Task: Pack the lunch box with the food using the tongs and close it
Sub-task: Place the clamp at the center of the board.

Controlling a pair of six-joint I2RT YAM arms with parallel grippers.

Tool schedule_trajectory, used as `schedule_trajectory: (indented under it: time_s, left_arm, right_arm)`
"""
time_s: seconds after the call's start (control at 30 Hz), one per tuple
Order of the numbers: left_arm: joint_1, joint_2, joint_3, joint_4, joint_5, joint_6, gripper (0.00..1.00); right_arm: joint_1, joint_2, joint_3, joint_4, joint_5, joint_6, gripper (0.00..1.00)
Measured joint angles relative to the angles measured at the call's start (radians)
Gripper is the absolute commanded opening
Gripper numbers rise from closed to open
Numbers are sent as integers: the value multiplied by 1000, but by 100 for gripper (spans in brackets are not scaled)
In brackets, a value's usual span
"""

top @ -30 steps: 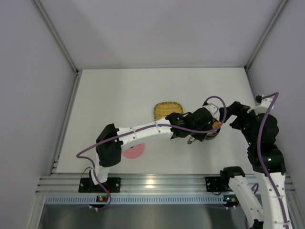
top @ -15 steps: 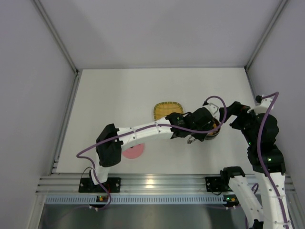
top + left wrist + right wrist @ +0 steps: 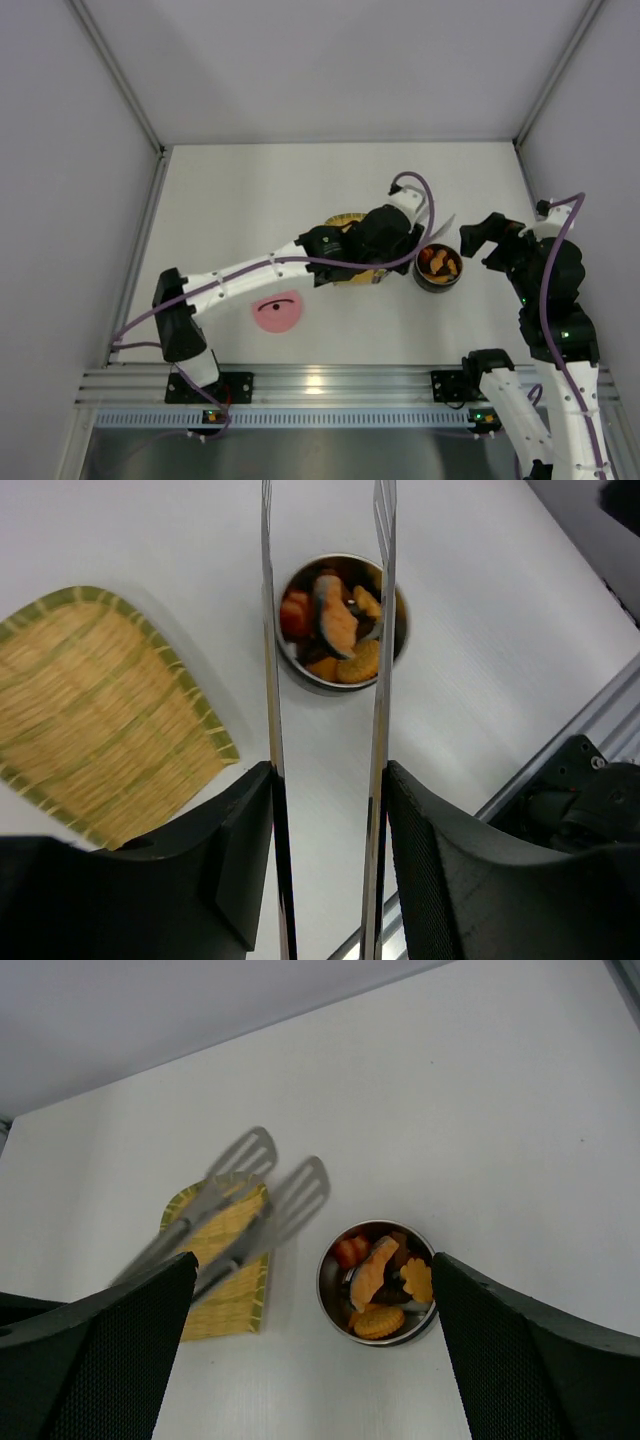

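Tongs (image 3: 270,680) first: the two slim arms run apart, near parallel, pinched from both sides by the left gripper (image 3: 328,790). In the right wrist view the flat tips are moderately spread, blurred, and hold nothing. They hang over the table (image 3: 230,200) between the woven tray (image 3: 90,710) and the lunch box (image 3: 322,684), with the tips near the bowl but not in it.

Step as we judge it: loading looks done, so the tongs go down and the lid (image 3: 277,312) goes on. To do it well:
- Carry the tips clear of the steel rim so the bowl is not knocked.
- Lay the tongs on bare table away from both bowl and lid, and let go only once they rest flat.
- The lid lies well apart from the bowl, near the left arm's base, handle up. Take it by the thin black handle, keep it level, and centre it over the rim before lowering.
- The right gripper (image 3: 315,1360), jaws wide with nothing in them, hangs near the bowl and could steady it.

Containers:
- The lunch box is uncovered and upright. It holds the food (image 3: 340,625): orange rounds, an orange slab, a red piece and dark bits, heaped close to the rim.
- We cannot tell whether any piece stands above the rim. If one does, the lid may not seat.
- The woven tray shows no food on the part we see. In the top view the left arm covers most of it
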Motion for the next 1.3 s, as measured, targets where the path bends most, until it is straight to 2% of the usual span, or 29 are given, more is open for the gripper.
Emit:
schedule_trajectory:
  time_s: [0.13,0.3,0.4,0.57,0.73,0.9,0.97,1.3]
  left_arm:
    - [86,-161,-124,1,-56,-50,52]
    - [471,-349,-351,13,-126,-128,54]
    - [632,-372,-445,18,-158,-161,54]
    - [758,-311,-526,49,-134,-216,53]
    - [846,-192,-563,106,-101,-254,54]
    - [861,-49,-563,150,-69,-274,59]
    - [861,-11,-563,157,-54,-278,67]
    - [861,32,-563,202,-2,-278,84]
  right_arm:
    - [0,0,0,0,0,0,100]
    - [0,0,0,1,-12,2,99]
    - [0,2,0,1,-27,2,99]
    - [0,15,0,0,-47,3,99]
    - [0,18,0,0,-56,2,99]
    - [0,24,15,-1,-69,2,99]
    - [0,26,19,-3,-71,1,99]
    - [0,65,30,-12,-82,-10,99]
